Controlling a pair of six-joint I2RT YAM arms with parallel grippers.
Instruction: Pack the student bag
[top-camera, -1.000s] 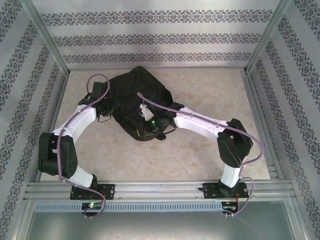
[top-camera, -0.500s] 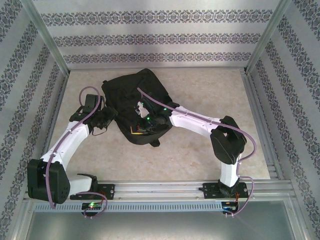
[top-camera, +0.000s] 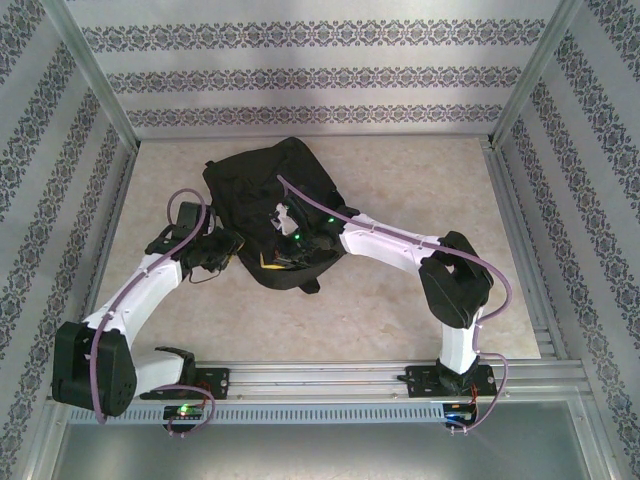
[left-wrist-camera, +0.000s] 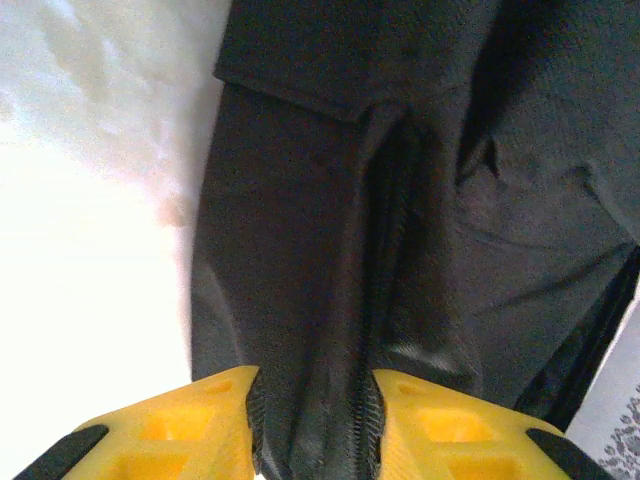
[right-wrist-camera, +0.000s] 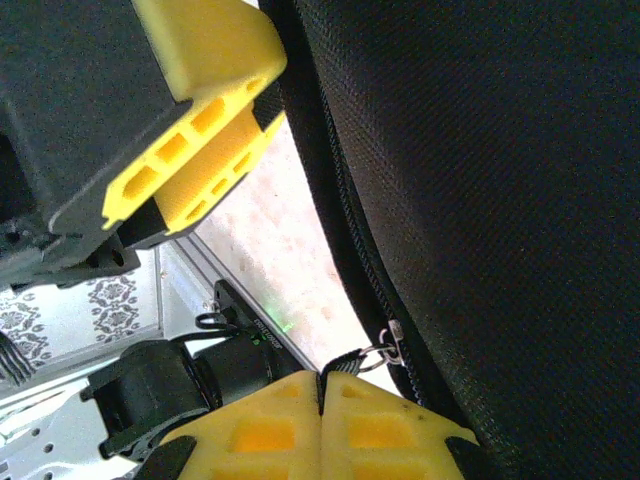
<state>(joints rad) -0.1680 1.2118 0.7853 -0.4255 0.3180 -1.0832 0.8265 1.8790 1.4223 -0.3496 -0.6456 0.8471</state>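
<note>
The student bag (top-camera: 268, 190), a big black fabric backpack, lies in the middle of the table. My left gripper (top-camera: 230, 250) is at its near-left edge. In the left wrist view that left gripper (left-wrist-camera: 315, 435) is closing on a fold of the bag's fabric (left-wrist-camera: 330, 250) with a zipper line running through it. My right gripper (top-camera: 278, 256) reaches in over the bag's near side. In the right wrist view the right gripper (right-wrist-camera: 322, 388) is shut on the black zipper pull (right-wrist-camera: 345, 362), which hangs by a ring from the slider (right-wrist-camera: 392, 338).
The beige table (top-camera: 420, 200) has patterned walls (top-camera: 320, 75) at the back and both sides. A metal rail (top-camera: 330, 378) with the arm bases runs along the near edge. The left gripper's yellow fingers (right-wrist-camera: 205, 140) hang close beside the right gripper.
The bag has shifted only slightly. My left arm has drawn its gripper nearer along the bag's left edge. The right gripper has moved only a little, still shut.
</note>
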